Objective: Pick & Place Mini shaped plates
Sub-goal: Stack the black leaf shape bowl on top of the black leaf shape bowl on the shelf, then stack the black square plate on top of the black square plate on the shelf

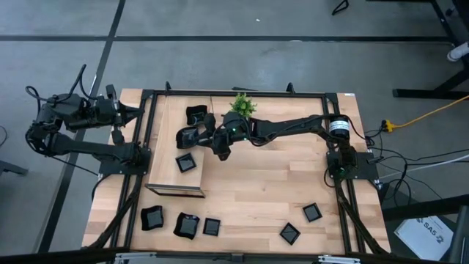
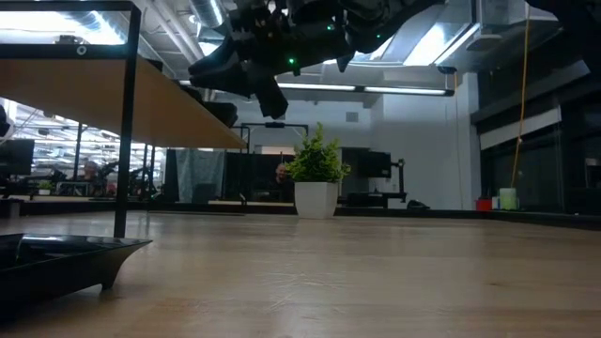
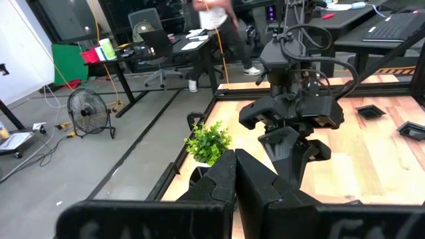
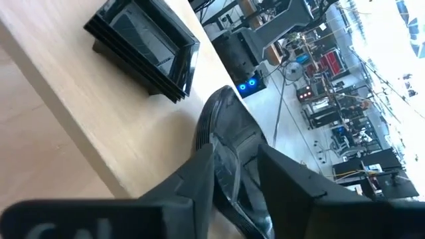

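My right gripper (image 1: 196,136) reaches from the table's right over the raised wooden shelf (image 1: 165,125). It is open, with a glossy black mini plate (image 4: 226,133) lying flat on the shelf, its rim between its fingers. Two more black plates (image 1: 196,114) (image 1: 185,163) lie on the shelf; the right wrist view shows one as a short stack (image 4: 143,46). Several plates lie flat on the table near its front edge (image 1: 186,225) (image 1: 290,234). My left gripper (image 3: 234,174) is shut with nothing in it, parked high off the table's left edge (image 1: 117,114). My right gripper has the plate's rim (image 4: 222,169) lying against one finger (image 4: 199,179); whether the other finger (image 4: 292,189) touches it I cannot tell. The fingers come nearly level from the table's right side. The plate lies flat on the shelf; the fingers hide its near end.
A small green potted plant (image 1: 242,105) stands at the table's far edge, beside the right arm. A black frame (image 1: 322,95) runs round the table. One plate (image 2: 66,258) lies close in front of the low camera. Bare wood lies at the table's middle (image 1: 271,183).
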